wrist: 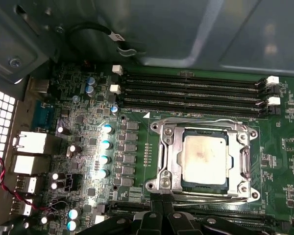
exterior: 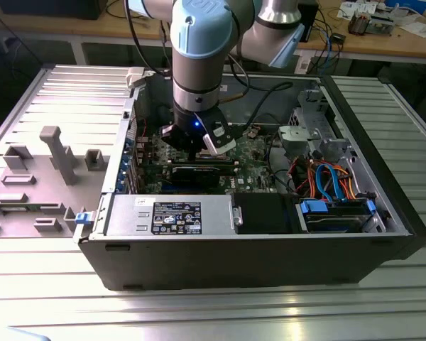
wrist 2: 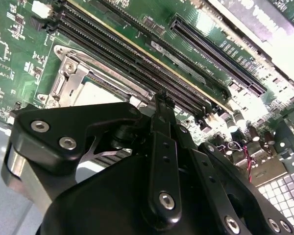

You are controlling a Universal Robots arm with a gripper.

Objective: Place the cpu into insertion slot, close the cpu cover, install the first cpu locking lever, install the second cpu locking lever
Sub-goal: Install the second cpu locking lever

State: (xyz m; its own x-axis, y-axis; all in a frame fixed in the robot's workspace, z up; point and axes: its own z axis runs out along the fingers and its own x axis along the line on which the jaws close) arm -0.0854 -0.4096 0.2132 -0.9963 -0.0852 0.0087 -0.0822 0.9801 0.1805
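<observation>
In the second wrist view the claw (wrist 2: 162, 100) body hides most of the cpu (wrist 2: 100, 93) and the cpu cover (wrist 2: 73, 73) beyond its fingertips; whether its fingers touch is unclear, and its lower body runs off frame

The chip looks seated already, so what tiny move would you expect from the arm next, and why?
Probably a short push on the wire lever beside the end effector: the cpu is seated, the cpu cover lies flat over its edges, and the end effector sits right at that frame's edge.
</observation>
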